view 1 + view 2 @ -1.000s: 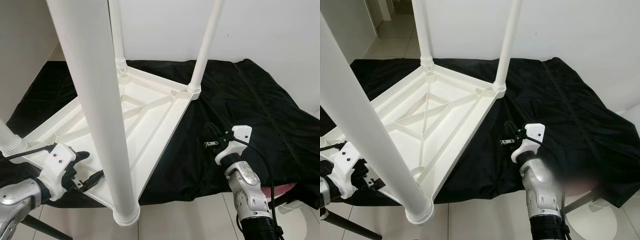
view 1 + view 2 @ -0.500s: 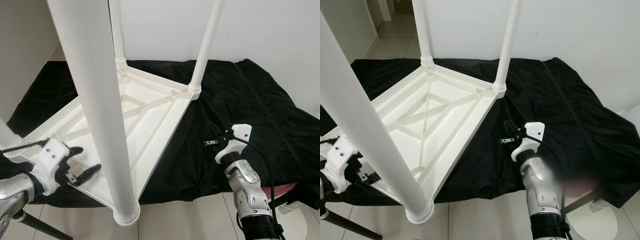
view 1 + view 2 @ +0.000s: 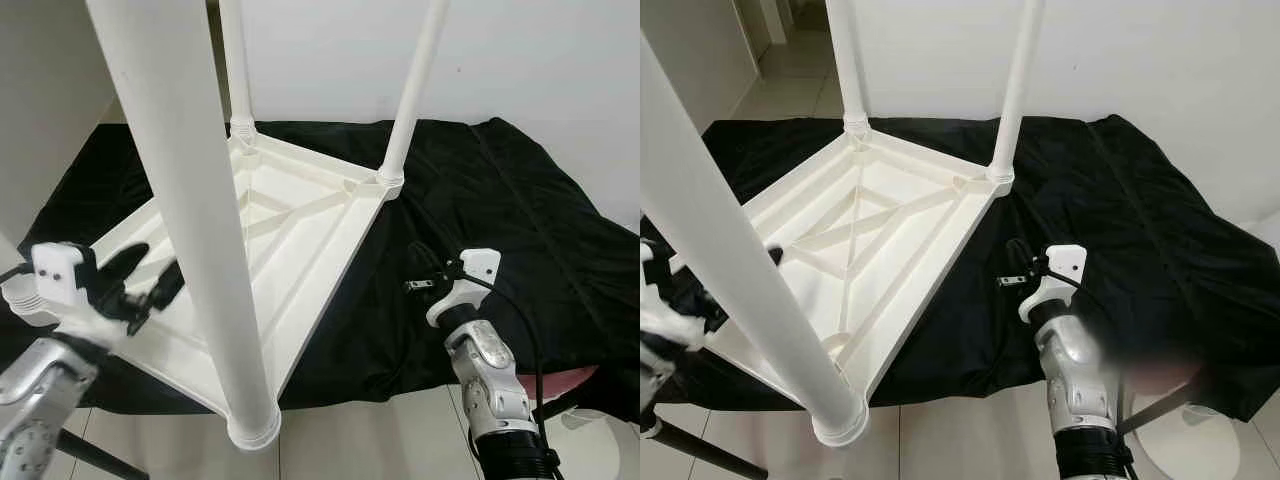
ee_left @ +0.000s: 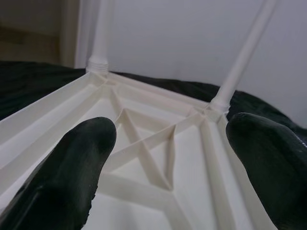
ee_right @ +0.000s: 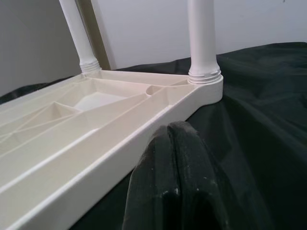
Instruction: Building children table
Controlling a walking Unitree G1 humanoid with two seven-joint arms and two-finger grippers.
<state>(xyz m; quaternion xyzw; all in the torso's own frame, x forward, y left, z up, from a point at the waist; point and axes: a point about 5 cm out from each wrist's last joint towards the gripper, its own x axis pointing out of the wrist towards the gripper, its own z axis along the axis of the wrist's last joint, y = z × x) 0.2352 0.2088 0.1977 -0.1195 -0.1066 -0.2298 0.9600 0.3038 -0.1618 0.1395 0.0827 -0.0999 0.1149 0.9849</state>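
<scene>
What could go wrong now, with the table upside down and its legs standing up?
The open left gripper hovers over the upturned tabletop right beside the near leg; a sideways swing might knock that leg. The black cloth is wrinkled, so the tabletop may slide if pushed. The shut right gripper holds nothing steady.

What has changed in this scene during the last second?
The left end effector rose from the near edge of the upturned white plastic table and now hovers open over its ribbed underside, holding nothing. The right end effector stayed shut above the black cloth. The table did not move.
</scene>
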